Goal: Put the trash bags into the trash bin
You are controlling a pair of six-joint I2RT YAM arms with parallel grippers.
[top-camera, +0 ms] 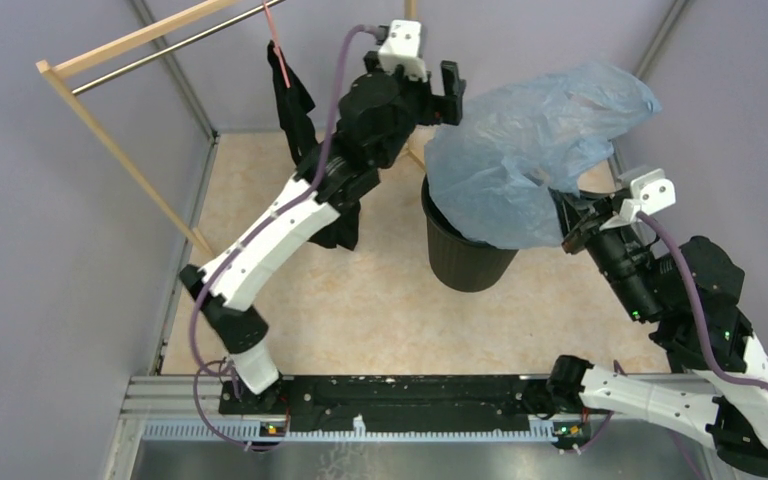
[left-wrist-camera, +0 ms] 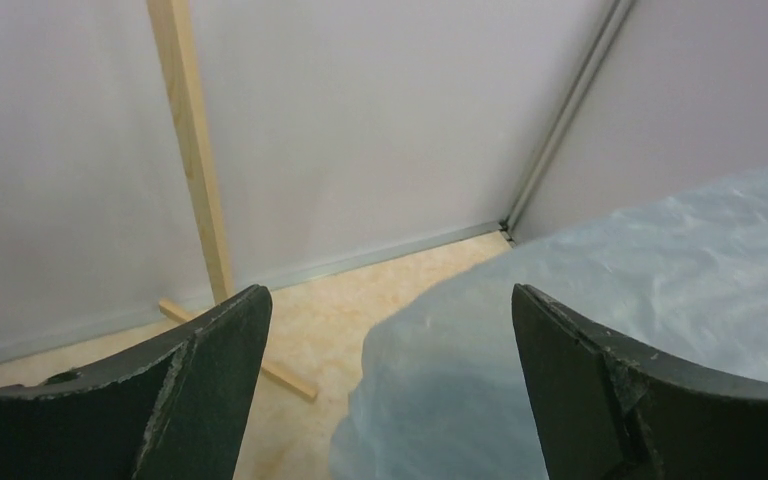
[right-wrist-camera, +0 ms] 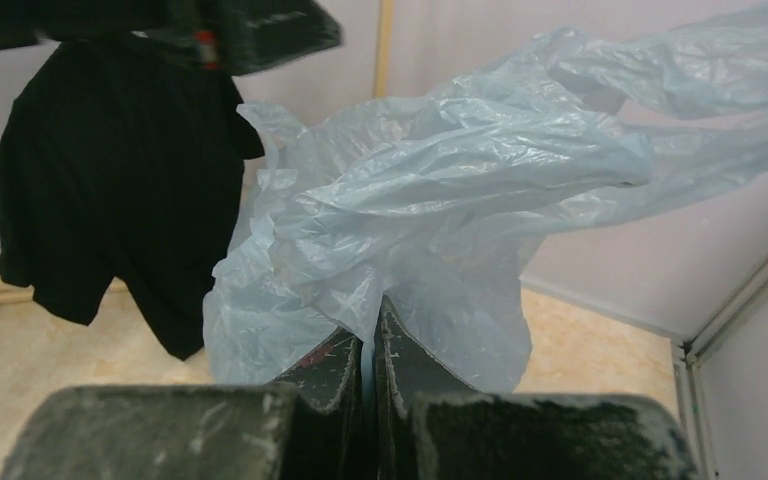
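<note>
The pale blue see-through trash bag (top-camera: 530, 145) billows above the black ribbed trash bin (top-camera: 465, 260), its lower part draped over the bin's mouth. My right gripper (top-camera: 572, 232) is shut on the bag's edge at the bin's right side; in the right wrist view the film (right-wrist-camera: 430, 200) is pinched between my fingers (right-wrist-camera: 372, 318). My left gripper (top-camera: 442, 92) is open and empty, high up just left of the bag. In the left wrist view the bag (left-wrist-camera: 640, 300) lies below and between my spread fingers (left-wrist-camera: 388, 330).
A black garment (top-camera: 295, 110) hangs on a wooden rack (top-camera: 110, 60) at the back left, behind my left arm. It also shows in the right wrist view (right-wrist-camera: 110, 200). Grey walls close the beige floor (top-camera: 360, 300) on three sides.
</note>
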